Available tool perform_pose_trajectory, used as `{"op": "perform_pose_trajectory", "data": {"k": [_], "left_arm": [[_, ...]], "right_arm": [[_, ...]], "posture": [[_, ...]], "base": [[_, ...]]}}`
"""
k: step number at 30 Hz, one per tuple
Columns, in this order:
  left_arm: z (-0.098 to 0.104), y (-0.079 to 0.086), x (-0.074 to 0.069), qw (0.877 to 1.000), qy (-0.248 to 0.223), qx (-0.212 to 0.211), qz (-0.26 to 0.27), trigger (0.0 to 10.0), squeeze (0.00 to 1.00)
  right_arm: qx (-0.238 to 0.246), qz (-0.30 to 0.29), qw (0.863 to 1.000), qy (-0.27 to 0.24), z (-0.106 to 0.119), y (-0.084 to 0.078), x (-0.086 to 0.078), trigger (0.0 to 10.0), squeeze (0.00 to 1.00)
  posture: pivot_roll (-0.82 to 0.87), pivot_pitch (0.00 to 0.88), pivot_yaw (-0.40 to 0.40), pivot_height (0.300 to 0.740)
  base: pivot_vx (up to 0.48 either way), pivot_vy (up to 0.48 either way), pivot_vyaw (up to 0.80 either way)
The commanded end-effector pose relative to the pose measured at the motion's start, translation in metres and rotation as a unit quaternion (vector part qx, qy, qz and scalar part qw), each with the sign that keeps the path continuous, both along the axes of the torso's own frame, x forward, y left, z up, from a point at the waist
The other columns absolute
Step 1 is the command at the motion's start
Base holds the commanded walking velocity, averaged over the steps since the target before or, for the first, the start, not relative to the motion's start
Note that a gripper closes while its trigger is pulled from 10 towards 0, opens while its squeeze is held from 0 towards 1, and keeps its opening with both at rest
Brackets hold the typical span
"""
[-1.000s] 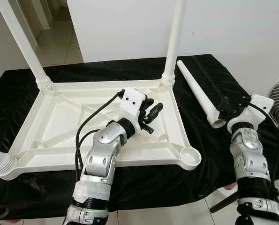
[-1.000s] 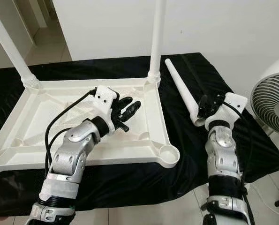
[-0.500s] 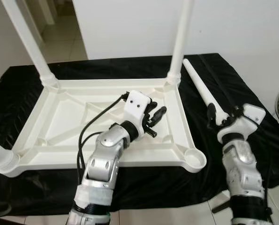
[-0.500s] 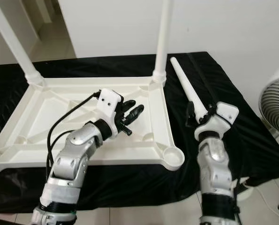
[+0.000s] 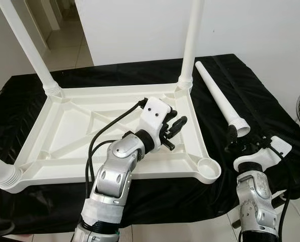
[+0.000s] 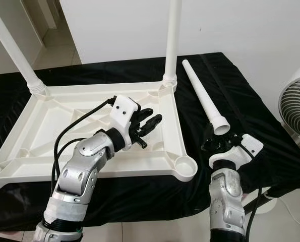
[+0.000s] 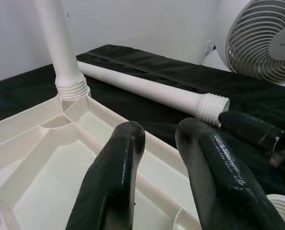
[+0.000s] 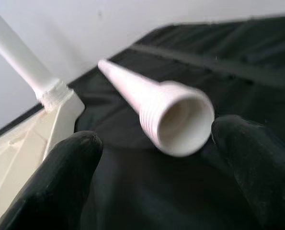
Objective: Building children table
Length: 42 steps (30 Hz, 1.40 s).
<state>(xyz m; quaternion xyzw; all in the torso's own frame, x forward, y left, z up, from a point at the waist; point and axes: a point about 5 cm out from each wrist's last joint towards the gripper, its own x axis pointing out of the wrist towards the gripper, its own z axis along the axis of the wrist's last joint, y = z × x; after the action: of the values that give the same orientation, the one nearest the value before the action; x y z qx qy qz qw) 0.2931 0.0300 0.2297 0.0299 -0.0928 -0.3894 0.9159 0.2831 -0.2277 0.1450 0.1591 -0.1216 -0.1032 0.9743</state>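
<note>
Right gripper [image 6: 216, 141]: fingers [image 8: 65, 177] spread wide and holding nothing, poised just short of the threaded open end of the loose white table leg [image 6: 202, 98]. The leg lies flat on the black cloth [image 5: 271, 116] of the counter, narrow tip pointing away from the robot, just beside the right rim of the tabletop.

Left gripper [image 5: 174, 128]: fingers [image 7: 116, 177] slightly parted, empty, held above the inner ribbed face of the inverted white tabletop [image 5: 64, 131], near its right edge.

The tabletop rests upside down on the cloth. Screwed legs stand upright at the far-right corner [image 5: 192, 40] and the far-left corner [image 5: 26, 48]; another leg's threaded base [image 5: 3, 174] sits at the near-left corner. The near-right corner socket [image 5: 208, 166] is open.

A white fan [image 7: 259, 38] stands beyond the counter's right end.
</note>
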Motion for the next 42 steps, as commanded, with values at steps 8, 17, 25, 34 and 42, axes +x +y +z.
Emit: {"op": "perform_pose_trajectory", "data": {"k": [8, 17, 25, 34, 42], "left_arm": [[0.001, 0.009, -0.003, 0.999, 0.002, 0.004, 0.048, 10.0, 0.0], [0.003, 0.012, -0.004, 0.998, 0.004, 0.001, 0.061, 10.0, 0.0], [0.005, 0.012, -0.004, 0.998, 0.004, 0.001, 0.063, 10.0, 0.0], [0.008, 0.009, -0.003, 0.998, 0.001, 0.002, 0.056, 10.0, 0.0], [0.006, 0.008, -0.004, 0.999, 0.003, 0.006, 0.054, 10.0, 0.0]], "right_arm": [[0.027, 0.055, 0.998, 0.012, -0.009, 0.004, 0.024, 10.0, 0.0], [0.022, 0.082, 0.996, -0.005, 0.005, 0.006, 0.046, 10.0, 0.0], [0.03, 0.081, 0.996, -0.024, 0.015, 0.002, 0.06, 10.0, 0.0], [0.01, 0.04, 0.998, 0.037, 0.017, -0.007, 0.085, 10.0, 0.0], [0.018, 0.047, 0.998, 0.047, 0.01, -0.008, 0.089, 0.0, 0.0]], "posture": [[0.1, 0.127, 0.078, 0.74], [0.12, 0.125, 0.064, 0.74], [0.12, 0.119, 0.072, 0.74], [0.12, 0.109, 0.085, 0.74], [0.13, 0.106, 0.098, 0.74]], "base": [[0.0, 0.0, 0.0], [0.0, 0.0, 0.0], [0.0, 0.0, 0.0], [0.0, 0.0, 0.0], [0.0, 0.0, 0.0]]}}
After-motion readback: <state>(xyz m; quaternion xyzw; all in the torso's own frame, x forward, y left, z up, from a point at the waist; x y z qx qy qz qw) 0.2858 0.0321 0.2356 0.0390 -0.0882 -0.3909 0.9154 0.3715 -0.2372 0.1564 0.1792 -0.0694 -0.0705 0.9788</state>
